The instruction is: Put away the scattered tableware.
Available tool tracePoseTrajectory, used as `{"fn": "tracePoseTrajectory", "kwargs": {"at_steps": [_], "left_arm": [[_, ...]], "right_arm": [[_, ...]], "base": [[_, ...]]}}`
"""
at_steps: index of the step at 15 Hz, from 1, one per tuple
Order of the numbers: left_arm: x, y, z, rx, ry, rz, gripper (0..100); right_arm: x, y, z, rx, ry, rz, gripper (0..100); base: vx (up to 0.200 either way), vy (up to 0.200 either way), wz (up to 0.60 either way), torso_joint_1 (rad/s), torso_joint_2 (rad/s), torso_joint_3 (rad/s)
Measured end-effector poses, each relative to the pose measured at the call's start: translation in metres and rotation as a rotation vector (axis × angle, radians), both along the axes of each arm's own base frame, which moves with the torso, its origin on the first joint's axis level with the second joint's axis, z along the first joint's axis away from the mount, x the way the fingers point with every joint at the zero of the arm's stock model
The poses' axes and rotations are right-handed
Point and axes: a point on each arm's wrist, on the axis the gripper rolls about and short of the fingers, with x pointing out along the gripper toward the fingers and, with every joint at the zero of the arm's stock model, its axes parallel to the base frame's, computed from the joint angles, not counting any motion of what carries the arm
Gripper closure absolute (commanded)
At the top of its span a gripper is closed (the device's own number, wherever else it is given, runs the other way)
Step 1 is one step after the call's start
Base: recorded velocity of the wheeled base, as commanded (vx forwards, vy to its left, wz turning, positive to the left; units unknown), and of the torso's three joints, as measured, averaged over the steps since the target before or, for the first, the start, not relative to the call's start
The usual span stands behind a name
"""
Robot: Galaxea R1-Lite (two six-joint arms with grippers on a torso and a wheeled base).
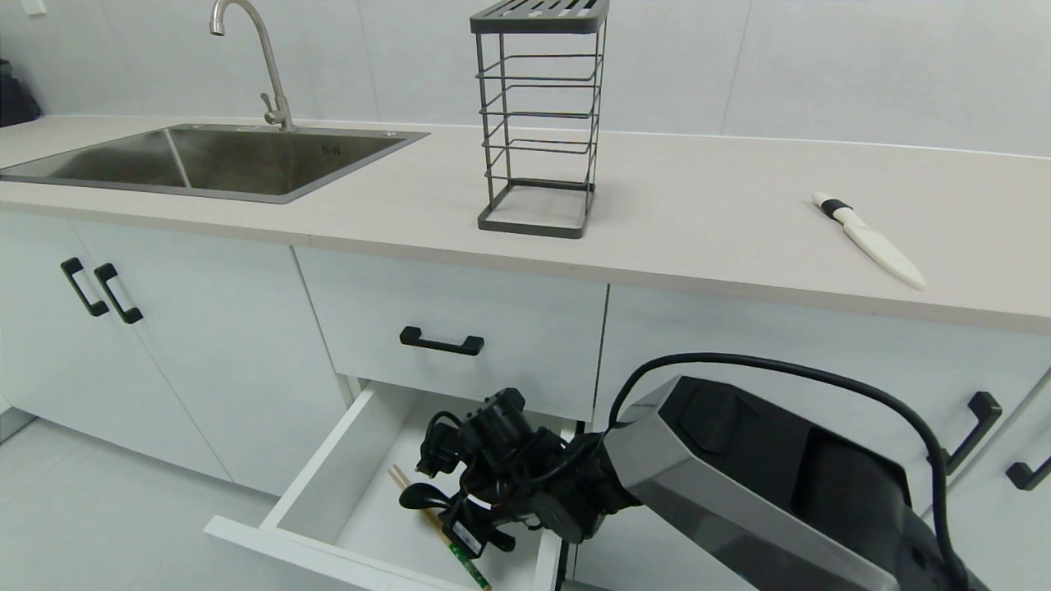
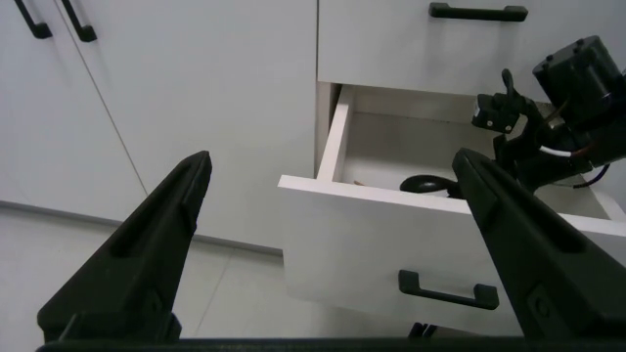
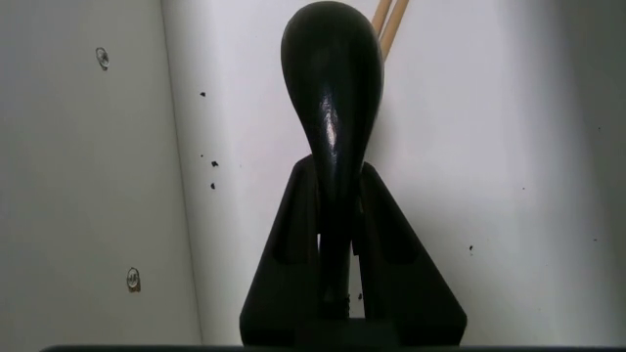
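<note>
A black spoon (image 3: 331, 88) is pinched by its handle in my right gripper (image 3: 333, 174), which is shut on it. In the head view the right gripper (image 1: 456, 515) is low inside the open white drawer (image 1: 316, 484), the spoon's bowl (image 1: 422, 495) close over the drawer floor. A pair of wooden chopsticks (image 1: 464, 561) with green ends lies on the drawer floor beside the spoon; their pale ends (image 3: 387, 20) show past the spoon's bowl. A white knife (image 1: 870, 240) with a black band lies on the counter at the right. My left gripper (image 2: 333, 161) hangs open outside the drawer front (image 2: 391, 244), holding nothing.
A dark wire rack (image 1: 538, 115) stands mid-counter, with a steel sink (image 1: 205, 160) and tap to its left. Closed cabinet doors and drawers with black handles surround the open drawer. The upper drawer's handle (image 1: 441, 342) sits just above my right arm.
</note>
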Motion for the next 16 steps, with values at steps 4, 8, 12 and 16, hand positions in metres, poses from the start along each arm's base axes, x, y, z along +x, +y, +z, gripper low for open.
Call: {"fn": "tracePoseTrajectory", "kwargs": {"at_steps": [4,8,12,16], "left_arm": [[0.0,0.0,0.0,0.0,0.0,0.0,0],[0.0,0.0,0.0,0.0,0.0,0.0,0],[0.0,0.0,0.0,0.0,0.0,0.0,0],[0.0,0.0,0.0,0.0,0.0,0.0,0]], "right_arm": [[-0.006,0.0,-0.004,-0.04,0.032,0.009,100],[-0.008,0.0,-0.005,-0.042,0.034,0.012,0],[-0.007,0.003,-0.002,-0.03,0.03,0.014,0],[-0.011,0.011,0.024,0.017,-0.003,0.024,0]], "base": [[0.0,0.0,0.0,0.0,0.0,0.0],[0.0,0.0,0.0,0.0,0.0,0.0],[0.0,0.0,0.0,0.0,0.0,0.0],[0.0,0.0,0.0,0.0,0.0,0.0]]}}
